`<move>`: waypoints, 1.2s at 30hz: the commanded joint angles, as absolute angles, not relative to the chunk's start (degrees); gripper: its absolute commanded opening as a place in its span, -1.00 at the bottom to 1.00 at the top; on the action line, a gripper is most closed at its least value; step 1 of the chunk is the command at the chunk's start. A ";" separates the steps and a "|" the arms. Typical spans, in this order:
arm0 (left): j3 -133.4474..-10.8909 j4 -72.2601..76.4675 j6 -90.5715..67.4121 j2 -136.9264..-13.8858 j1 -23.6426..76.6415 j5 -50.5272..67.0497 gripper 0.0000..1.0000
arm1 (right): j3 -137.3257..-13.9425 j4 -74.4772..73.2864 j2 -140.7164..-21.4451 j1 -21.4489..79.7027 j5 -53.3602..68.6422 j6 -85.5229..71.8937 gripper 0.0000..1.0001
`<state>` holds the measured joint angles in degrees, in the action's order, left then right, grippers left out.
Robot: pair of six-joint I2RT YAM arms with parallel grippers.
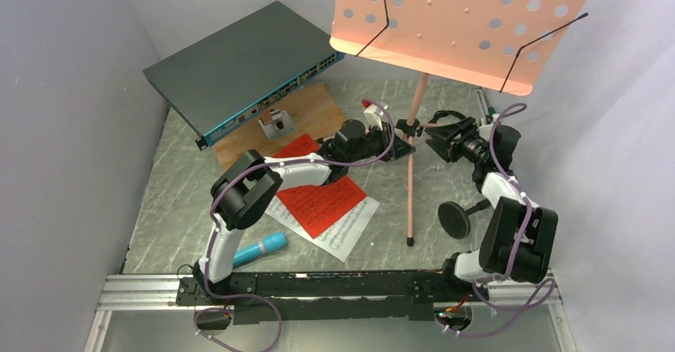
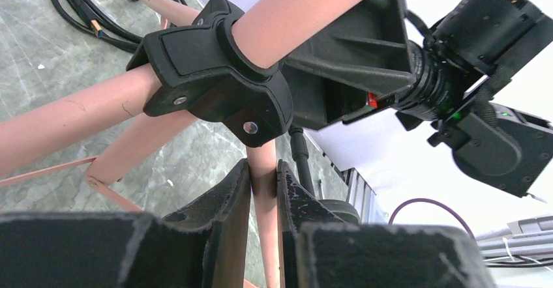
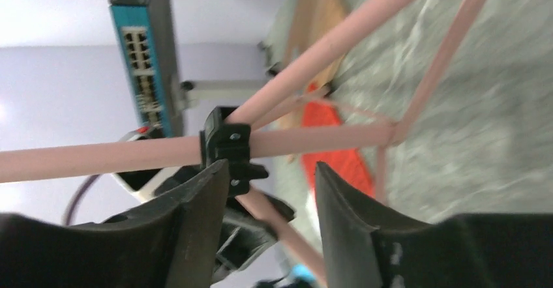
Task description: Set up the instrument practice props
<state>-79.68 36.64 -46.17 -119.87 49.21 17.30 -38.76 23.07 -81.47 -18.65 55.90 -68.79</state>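
- At the far left, the dark grey flat network switch (image 1: 239,69) is sitting behind the wooden board with a small metal bracket (image 1: 314,107). Both are lying clear of my work. The switch's blue port face is showing only tiny markings that I am failing to read.
- The cyan-blue plastic microphone (image 1: 261,248) is lying flat near the left arm's base, well apart from its stand.
- The red and white sheet-music pages (image 1: 322,205) are lying fanned on the grey marble-look table (image 1: 183,209), not yet on the desk. Staves are showing, but no legible title.
- My left gripper (image 2: 264,193) is clamping a tube of the salmon-pink perforated metal music stand with tripod legs (image 1: 462,25), just below its black plastic hub (image 2: 215,73). I judge this is steadying the stand, which is standing upright mid-table.
- My right gripper (image 3: 264,203) is hovering with jaws apart just beside that hub, likely readying to spread the legs.
- The small black round-base mic stand (image 1: 455,218) seems to be lying on its side by the right arm.
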 commanded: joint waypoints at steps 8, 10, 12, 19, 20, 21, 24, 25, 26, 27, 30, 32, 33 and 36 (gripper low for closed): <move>-75.24 17.79 -41.63 -124.97 47.20 17.88 -1.00 | -39.69 33.80 -83.28 -19.25 49.63 -53.02 0.25; -75.23 17.60 -41.47 -124.89 47.20 17.80 -1.00 | -38.55 39.76 -84.19 -19.16 51.09 -55.75 0.22; -75.09 17.56 -41.36 -124.56 47.19 17.50 -1.00 | -37.24 41.93 -83.46 -19.15 51.23 -56.48 0.22; -74.74 18.17 -41.56 -124.71 47.20 17.71 -1.00 | -32.01 43.58 -77.63 -18.76 48.52 -55.94 0.31; -74.81 18.27 -41.64 -124.84 47.20 17.81 -1.00 | -30.94 46.67 -77.20 -18.25 48.87 -57.05 0.32; -74.98 18.21 -41.66 -125.01 47.20 17.98 -1.00 | -29.82 49.84 -76.95 -17.49 49.01 -58.07 0.32; -75.07 18.12 -41.63 -124.78 47.20 17.87 -1.00 | -27.83 55.88 -76.17 -15.73 48.88 -58.73 0.33; -74.99 18.02 -41.58 -124.57 47.20 17.78 -1.00 | -28.01 56.16 -75.97 -15.27 48.69 -58.26 0.35; -74.90 18.08 -41.47 -124.54 47.20 17.76 -1.00 | -28.77 55.76 -76.03 -14.76 48.74 -57.31 0.36; -74.83 18.21 -41.63 -124.54 47.20 17.88 -1.00 | -29.92 54.31 -76.22 -14.11 48.58 -56.04 0.36; -74.56 18.28 -41.74 -124.43 47.19 17.85 -1.00 | -32.62 48.61 -77.19 -13.19 46.21 -53.43 0.32; -74.54 18.26 -41.71 -124.28 47.20 17.84 -1.00 | -33.99 47.29 -78.46 -13.18 45.59 -54.44 0.15; -74.70 18.28 -41.62 -124.39 47.20 17.89 -1.00 | -34.72 46.40 -79.22 -13.18 45.47 -54.98 -0.02; -74.51 18.11 -41.57 -124.18 47.20 17.87 -1.00 | -36.21 43.89 -81.52 -13.35 45.25 -58.31 -0.58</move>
<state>-79.46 36.86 -46.19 -119.87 49.01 18.61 -32.88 45.98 -79.18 -13.19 46.70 -56.14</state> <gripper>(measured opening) 0.220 0.339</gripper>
